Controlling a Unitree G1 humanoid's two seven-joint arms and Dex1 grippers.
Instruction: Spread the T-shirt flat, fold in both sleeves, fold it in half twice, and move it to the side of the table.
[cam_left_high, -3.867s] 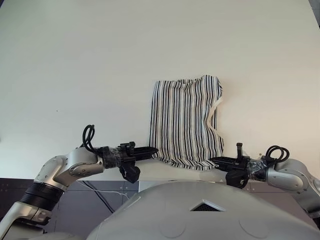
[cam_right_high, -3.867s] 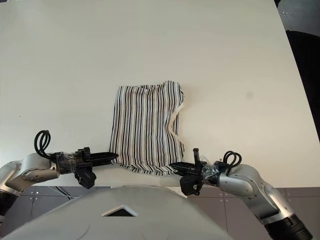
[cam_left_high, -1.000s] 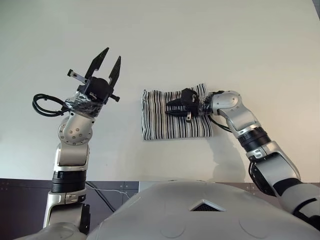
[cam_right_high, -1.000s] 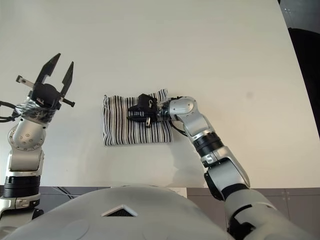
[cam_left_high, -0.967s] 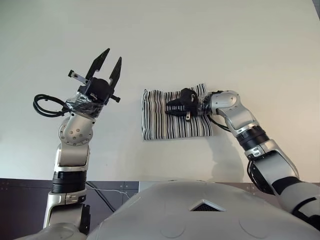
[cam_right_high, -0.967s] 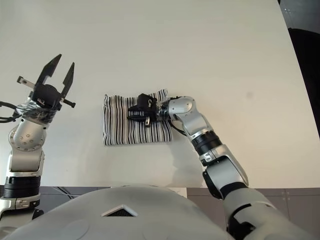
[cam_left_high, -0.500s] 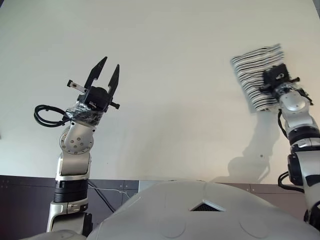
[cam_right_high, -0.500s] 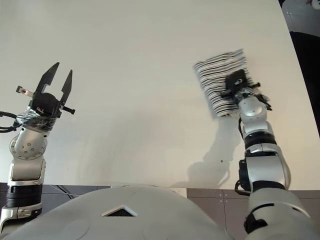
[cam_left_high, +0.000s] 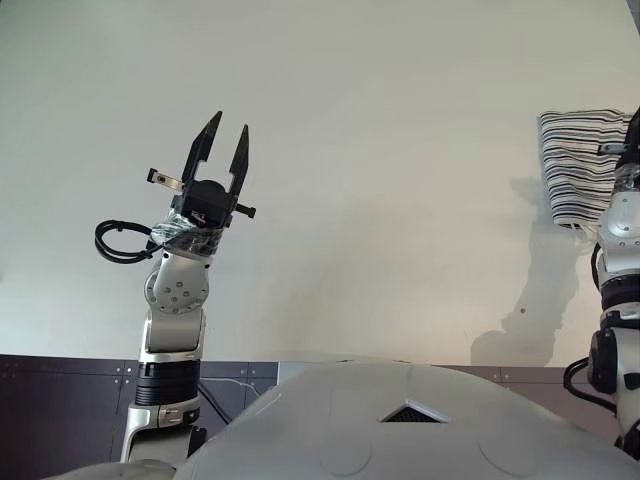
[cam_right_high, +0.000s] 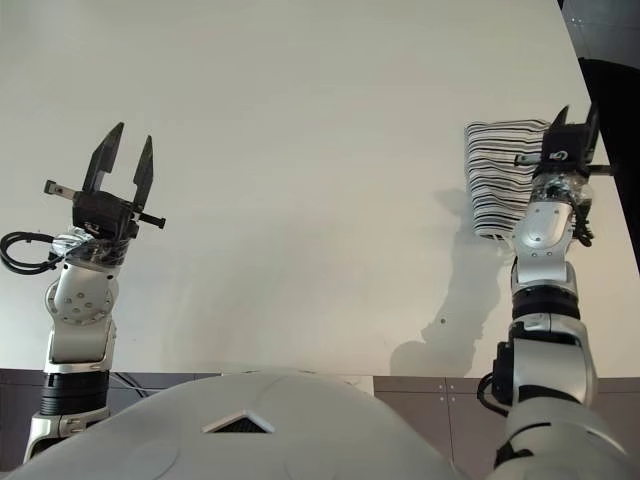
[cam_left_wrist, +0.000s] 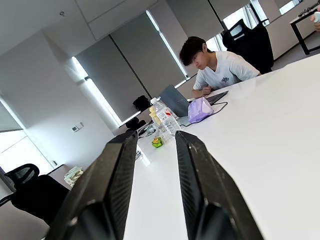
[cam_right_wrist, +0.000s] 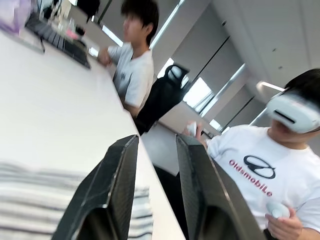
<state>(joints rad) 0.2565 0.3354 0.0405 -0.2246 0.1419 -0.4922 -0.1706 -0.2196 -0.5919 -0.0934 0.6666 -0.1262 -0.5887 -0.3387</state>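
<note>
Clear bottle (cam_left_wrist: 162, 121), purple pouch (cam_left_wrist: 200, 110), grey laptop (cam_left_wrist: 175, 100), black office chair (cam_left_wrist: 252, 42)

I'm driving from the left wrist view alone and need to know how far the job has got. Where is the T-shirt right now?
Observer: The T-shirt lies folded into a small rectangle near the right edge of the table, far from the left gripper.
Operator: Is the other arm holding it?
Observer: No. The right gripper is open with nothing between its fingers. The shirt lies on the table beneath them.
</note>
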